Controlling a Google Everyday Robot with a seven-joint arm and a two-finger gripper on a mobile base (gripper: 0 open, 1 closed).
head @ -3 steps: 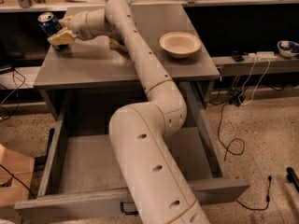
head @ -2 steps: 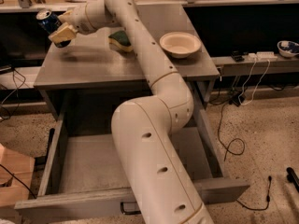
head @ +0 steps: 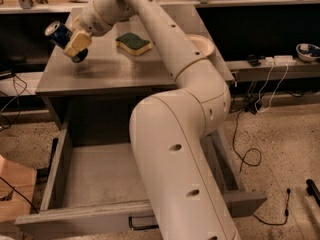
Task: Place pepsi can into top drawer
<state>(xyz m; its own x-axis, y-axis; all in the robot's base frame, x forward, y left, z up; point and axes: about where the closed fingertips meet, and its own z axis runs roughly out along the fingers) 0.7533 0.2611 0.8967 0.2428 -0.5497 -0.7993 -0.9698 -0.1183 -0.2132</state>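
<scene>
The pepsi can point(head: 59, 36) is dark blue with a silver rim and hangs tilted in the air above the left side of the grey cabinet top point(head: 100, 74). My gripper point(head: 75, 43) is shut on the can, its pale fingers point(head: 78, 42) clamped across the can's body. The top drawer point(head: 95, 179) is pulled open below, wide and grey, with nothing in the part that shows; its front panel carries a black bar handle point(head: 142, 223) near the lower edge. My white arm point(head: 175, 149) crosses the middle of the view and hides the drawer's right part.
A green and yellow sponge point(head: 133, 43) lies on the cabinet top. A pale bowl point(head: 204, 45) sits at its right, partly behind my arm. Cables point(head: 247, 149) trail on the speckled floor at right. A wooden box point(head: 12, 189) stands at lower left.
My gripper has carried the can a short way above the cabinet top, now tilted in the air. The sponge, earlier hidden by my arm, is uncovered.
</scene>
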